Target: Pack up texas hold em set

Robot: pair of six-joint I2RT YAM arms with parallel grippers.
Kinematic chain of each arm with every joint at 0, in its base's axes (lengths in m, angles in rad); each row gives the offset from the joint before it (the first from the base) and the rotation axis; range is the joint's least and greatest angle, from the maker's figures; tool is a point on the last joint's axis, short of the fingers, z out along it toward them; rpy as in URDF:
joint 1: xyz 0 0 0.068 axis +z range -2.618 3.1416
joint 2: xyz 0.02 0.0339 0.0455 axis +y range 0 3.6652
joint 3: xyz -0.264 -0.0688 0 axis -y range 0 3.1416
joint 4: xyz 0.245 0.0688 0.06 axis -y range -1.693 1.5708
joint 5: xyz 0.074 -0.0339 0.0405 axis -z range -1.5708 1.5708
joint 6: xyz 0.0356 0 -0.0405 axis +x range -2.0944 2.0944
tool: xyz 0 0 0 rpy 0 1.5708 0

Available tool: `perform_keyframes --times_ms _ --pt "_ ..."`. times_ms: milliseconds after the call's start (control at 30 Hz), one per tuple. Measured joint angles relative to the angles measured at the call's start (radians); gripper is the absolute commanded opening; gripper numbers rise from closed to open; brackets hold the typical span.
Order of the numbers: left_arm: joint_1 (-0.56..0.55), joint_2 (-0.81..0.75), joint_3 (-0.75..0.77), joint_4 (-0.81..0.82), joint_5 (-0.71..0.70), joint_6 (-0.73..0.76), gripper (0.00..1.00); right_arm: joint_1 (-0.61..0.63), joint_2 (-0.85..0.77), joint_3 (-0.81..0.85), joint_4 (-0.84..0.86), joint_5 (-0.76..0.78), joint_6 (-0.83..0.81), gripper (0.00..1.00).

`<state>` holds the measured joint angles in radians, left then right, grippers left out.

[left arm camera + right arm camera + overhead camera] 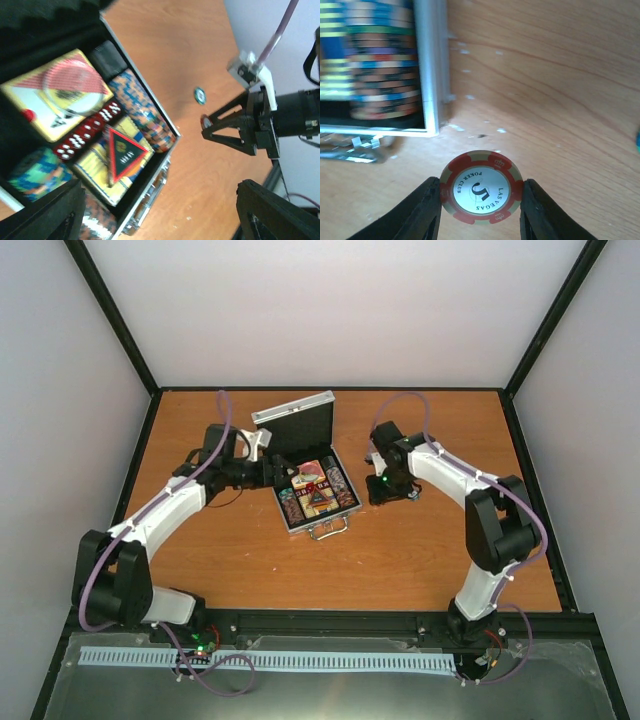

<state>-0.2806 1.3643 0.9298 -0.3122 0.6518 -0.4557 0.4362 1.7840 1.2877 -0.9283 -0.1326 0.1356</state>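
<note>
The silver case (322, 519) lies open mid-table, lid up, and it looks nearly full: card decks (45, 102), a row of red dice (87, 132), the triangular button (122, 152) and chip rows (142, 110) all sit in the black lining. The right gripper (481, 192) pinches a red-and-white Las Vegas chip (481, 185) by its edges, just off the case's corner. The left gripper (160, 200) hangs over the case, fingers spread, empty. One green chip (200, 95) lies loose on the table (400, 560). Left to do, I'd say: both chips in, lid shut.
</note>
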Motion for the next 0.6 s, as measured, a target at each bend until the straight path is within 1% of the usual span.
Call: perform_keyframes --times_ms 133,267,367,467,600 --pt "-0.048 0.019 -0.012 0.02 0.069 -0.018 0.77 0.064 -0.083 0.004 0.011 -0.041 -0.043 0.38" --pt "-0.069 0.052 0.001 0.026 0.136 -0.035 0.72 0.121 -0.203 0.008 0.064 -0.1 -0.1 0.39" --pt "-0.069 0.08 0.015 0.046 0.2 -0.072 0.71 0.155 -0.276 0.009 0.12 -0.146 -0.138 0.38" --pt "-0.069 0.09 0.029 0.076 0.258 -0.112 0.7 0.187 -0.311 0.009 0.173 -0.175 -0.166 0.39" --pt "-0.081 0.104 0.055 0.127 0.319 -0.166 0.7 0.223 -0.311 0.009 0.219 -0.194 -0.188 0.38"
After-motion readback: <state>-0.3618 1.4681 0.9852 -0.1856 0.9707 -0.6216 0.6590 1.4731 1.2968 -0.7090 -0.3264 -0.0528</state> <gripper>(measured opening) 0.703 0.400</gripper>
